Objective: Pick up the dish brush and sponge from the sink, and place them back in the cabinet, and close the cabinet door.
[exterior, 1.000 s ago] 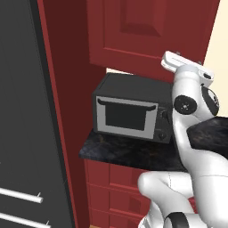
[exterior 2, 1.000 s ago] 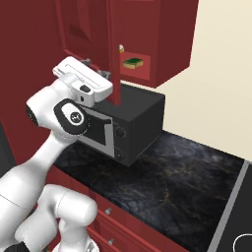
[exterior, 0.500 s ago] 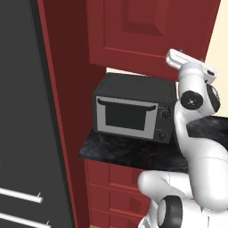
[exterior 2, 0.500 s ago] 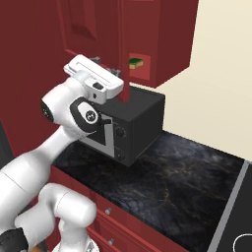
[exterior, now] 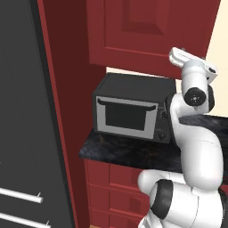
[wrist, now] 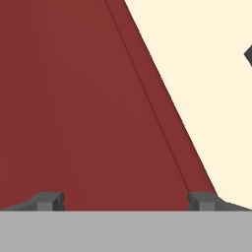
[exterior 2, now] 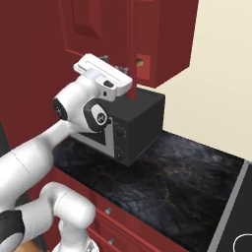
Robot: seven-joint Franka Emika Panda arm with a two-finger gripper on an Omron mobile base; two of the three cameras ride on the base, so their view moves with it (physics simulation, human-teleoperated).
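Note:
The cabinet door (exterior: 142, 26), dark red with a raised panel, stands almost shut against the upper cabinet (exterior 2: 167, 39). A narrow gap remains at its edge, where a sliver of the green-and-yellowish sponge (exterior 2: 141, 62) shows on the inner shelf. My gripper (wrist: 125, 201) is open, its fingertips (wrist: 49, 201) wide apart with nothing between them, close up against the flat red door face. In the right base view the gripper (exterior 2: 119, 68) is at the door's lower edge above the microwave. The dish brush is hidden and the sink is out of view.
A dark microwave (exterior: 129, 113) sits on the black marbled counter (exterior 2: 182, 172) right under the cabinet. The dark grey refrigerator (exterior: 22, 133) stands at the left. Red drawers (exterior: 111, 182) are below the counter. A stove edge (exterior 2: 238, 206) is at the far right.
The hand has moved up and toward the cabinet, pushing the door. The open gap showing the shelf has narrowed to a sliver.

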